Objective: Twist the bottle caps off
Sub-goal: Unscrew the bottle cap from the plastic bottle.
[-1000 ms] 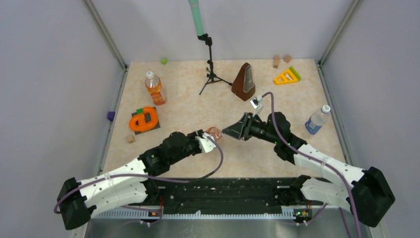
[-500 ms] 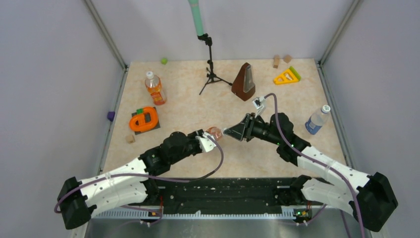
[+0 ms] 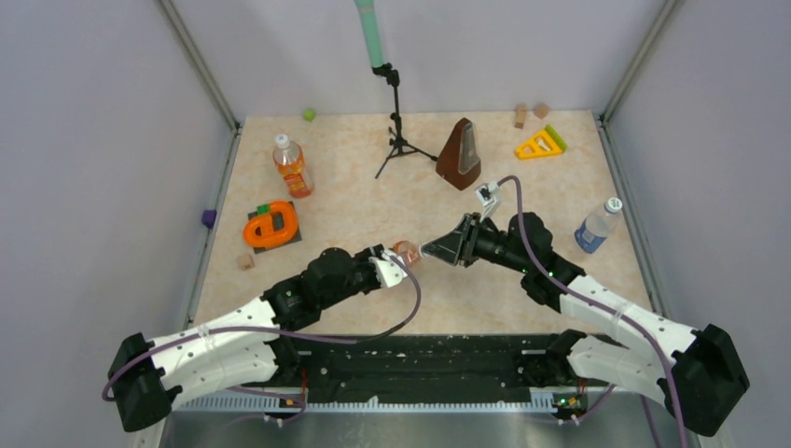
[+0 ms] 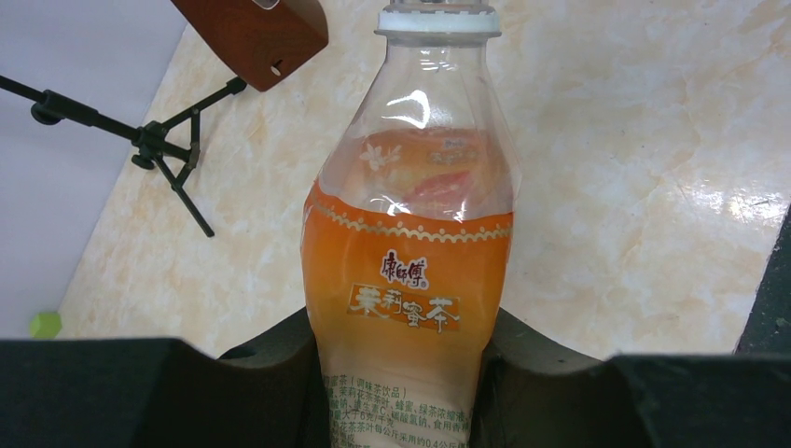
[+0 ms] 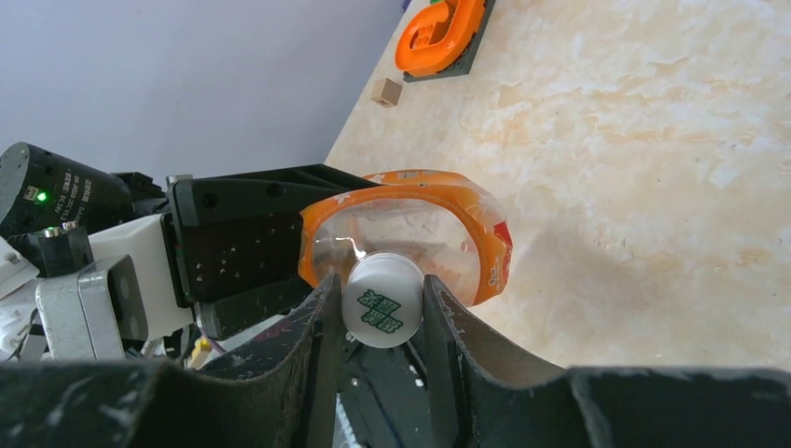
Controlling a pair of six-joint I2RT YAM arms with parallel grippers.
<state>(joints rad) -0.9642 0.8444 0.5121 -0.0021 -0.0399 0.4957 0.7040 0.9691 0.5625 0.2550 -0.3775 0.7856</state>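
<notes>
The white cap sits on the neck of the squat orange tea bottle. It is pinched between the two fingers of the right gripper, which are closed in on it, one on each side. The bottle's fat part is squeezed between the fingers of the left gripper. The cap end pokes out past their tips, toward the right fingers. To do this well, I think the right fingers should twist the cap round without slipping off. The left fingers must hold hard so the bottle does not spin too, but not so hard that it squashes.
</notes>
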